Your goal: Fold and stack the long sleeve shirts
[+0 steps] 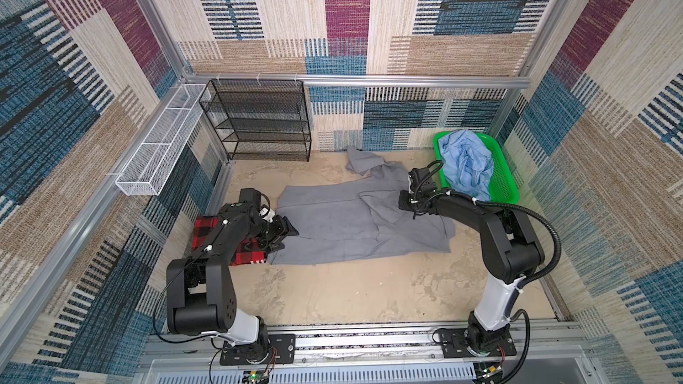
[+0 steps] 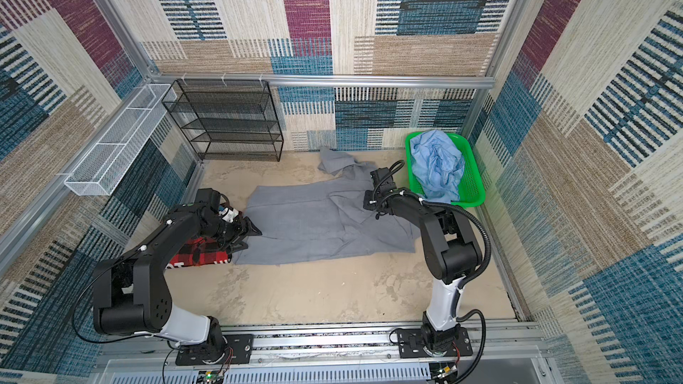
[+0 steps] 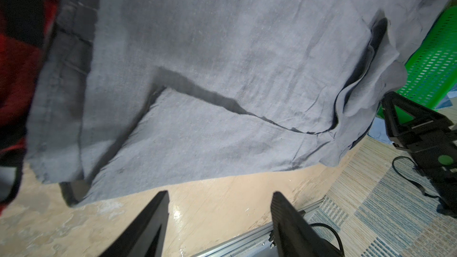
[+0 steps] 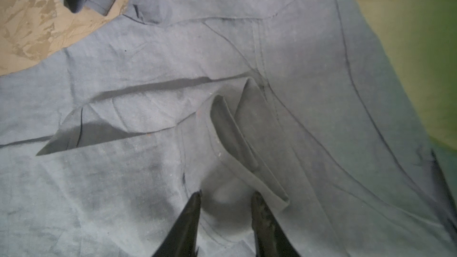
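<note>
Two hands: left hand (image 3: 218,194) open, empty; right hand (image 4: 226,194) astride a fold of plain grey cloth shirt (image 1: 332,223), grip unclear. Risk: shallow pinch slipping.

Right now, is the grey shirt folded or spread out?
Mostly spread: the grey shirt lies flat on the table, one sleeve out toward the back wall, one flap lapped over.

Front table (image 1: 369,289) bare — grey shirt (image 1: 332,223) midway
</note>
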Tool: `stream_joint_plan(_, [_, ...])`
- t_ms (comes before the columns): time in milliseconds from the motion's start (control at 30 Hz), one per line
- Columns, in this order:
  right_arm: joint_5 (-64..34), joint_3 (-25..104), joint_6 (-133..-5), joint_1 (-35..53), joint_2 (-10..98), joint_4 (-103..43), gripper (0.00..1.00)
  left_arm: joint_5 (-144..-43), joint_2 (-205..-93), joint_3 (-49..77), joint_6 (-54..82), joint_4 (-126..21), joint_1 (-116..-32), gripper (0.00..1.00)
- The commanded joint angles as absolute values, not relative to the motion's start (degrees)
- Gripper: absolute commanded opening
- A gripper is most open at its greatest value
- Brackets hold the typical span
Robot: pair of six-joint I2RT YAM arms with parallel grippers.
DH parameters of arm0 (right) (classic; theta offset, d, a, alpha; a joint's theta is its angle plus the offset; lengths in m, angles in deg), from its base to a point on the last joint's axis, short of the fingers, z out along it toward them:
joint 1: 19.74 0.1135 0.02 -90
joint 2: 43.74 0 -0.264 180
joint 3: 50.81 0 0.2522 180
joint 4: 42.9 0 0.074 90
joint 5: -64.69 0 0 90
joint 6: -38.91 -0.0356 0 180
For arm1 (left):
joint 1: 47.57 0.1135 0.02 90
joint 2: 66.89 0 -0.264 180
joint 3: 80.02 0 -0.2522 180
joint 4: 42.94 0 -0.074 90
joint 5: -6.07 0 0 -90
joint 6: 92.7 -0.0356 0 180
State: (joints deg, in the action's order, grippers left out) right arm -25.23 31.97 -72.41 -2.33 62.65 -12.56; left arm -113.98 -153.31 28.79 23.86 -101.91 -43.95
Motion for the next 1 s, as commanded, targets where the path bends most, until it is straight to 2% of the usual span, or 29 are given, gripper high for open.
stream_joint_plan(0, [-23.98,32.63,-72.27,-2.27,62.49,-15.08,0.19,-114.79,-153.26,28.67,21.99,-101.33,-43.88,0.69])
stream_joint_plan(133, [-24.32,32.13,-71.86,-2.29,60.63,-15.08,0.02,-115.18,-153.53,28.65,21.99,-101.3,-43.79,0.69])
stream_joint_plan(200, [-25.07,31.79,-71.91,-2.25,59.54,-14.99,0.0,-115.3,-153.46,28.65,21.99,-101.21,-43.8,0.69])
stream_joint_plan(233, [-26.37,31.76,-72.42,-2.26,58.98,-14.48,0.06,-115.37,-153.36,28.65,21.97,-101.2,-43.86,0.69])
stream_joint_plan(267, [-27.6,31.85,-72.63,-2.25,58.79,-14.25,0.19,-115.47,-153.33,28.73,22.04,-101.15,-43.81,0.69])
stream_joint_plan(300, [-28.58,32.09,-72.55,-2.3,58.81,-14.2,0.42,-115.57,-153.31,28.74,22.0,-101.02,-43.78,0.69])
stream_joint_plan(333, [-29.28,32.24,-72.56,-2.25,59.11,-13.99,0.56,-115.6,-153.17,28.74,21.96,-101.08,-43.83,0.69])
stream_joint_plan(400, [-29.12,33.05,-72.23,-2.36,60.14,-13.59,0.66,-115.66,-153.17,28.82,21.99,-101.0,-43.86,0.69])
stream_joint_plan(533, [-28.95,32.87,-72.08,-2.41,62.54,-15.16,0.69,-115.84,-153.09,29.0,21.95,-100.98,-43.83,0.69])
stream_joint_plan(667, [-28.14,33.45,-71.12,-2.34,65.22,-16.31,0.63,-115.95,-153.11,29.09,21.84,-100.95,-43.84,0.69])
stream_joint_plan(733, [-27.57,33.26,-71.05,-2.38,65.43,-16.72,0.5,-116.01,-153.11,29.09,21.8,-100.98,-43.85,0.7])
stream_joint_plan(800, [-27.19,33.28,-71.22,-2.37,65.12,-16.61,0.31,-116.15,-153.07,29.17,21.82,-100.95,-43.88,0.71])
stream_joint_plan(900, [-26.92,32.44,-71.52,-2.34,62.64,-16.77,0.15,-116.27,-153.03,29.18,21.82,-100.93,-43.81,0.74])
stream_joint_plan(967, [-26.89,32.13,-71.76,-2.37,60.82,-16.04,0.07,-116.37,-153.03,29.17,21.86,-100.91,-43.85,0.76])
